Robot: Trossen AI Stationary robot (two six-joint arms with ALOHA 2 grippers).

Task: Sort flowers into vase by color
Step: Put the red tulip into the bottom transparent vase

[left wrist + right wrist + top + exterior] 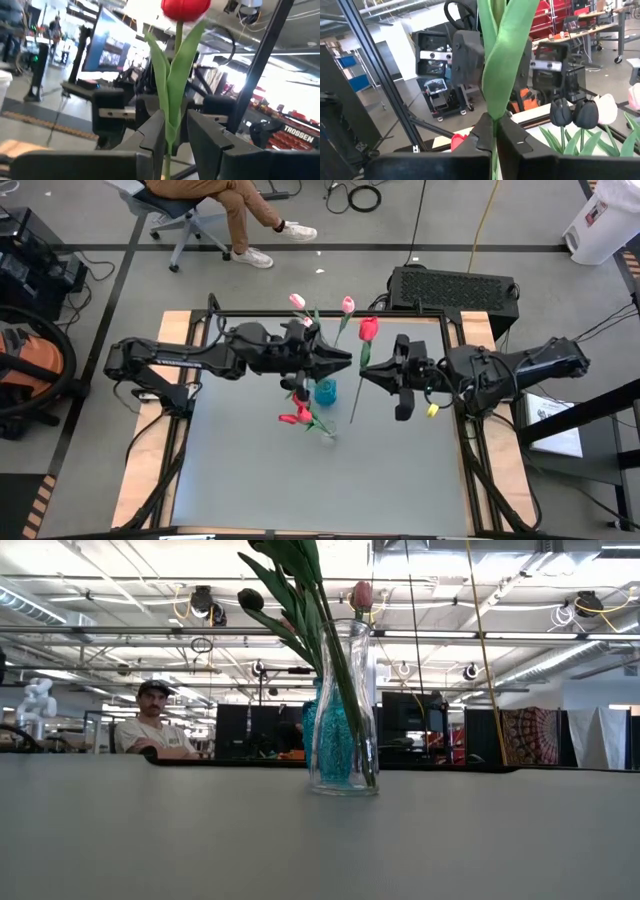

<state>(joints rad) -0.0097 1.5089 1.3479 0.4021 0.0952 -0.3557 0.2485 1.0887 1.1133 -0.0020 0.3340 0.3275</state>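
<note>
A red tulip (368,328) stands upright in the air over the table's middle, its stem end (352,418) low. My right gripper (364,373) reaches in from the right and is shut on its stem. My left gripper (345,361) comes from the left and is open, with its fingertips just short of the same stem. Below it stand a teal vase (325,392) and a clear glass vase (345,710). The glass vase holds stems with red heads. Neither gripper shows in the low view. My right gripper pinches the red tulip's stem (494,131) between its two fingers, just below where the long green leaves wrap it. The fingers come in level from the table's right and lie across the stem. The tulip is upright and lifted clear of the table.
Pink tulips (297,301) rise near the far edge, and red heads (295,417) lie left of the glass vase. Black heads (572,114) show in the right wrist view. Bare grey tabletop (260,480) stretches toward the near edge. A person (150,720) sits beyond the table.
</note>
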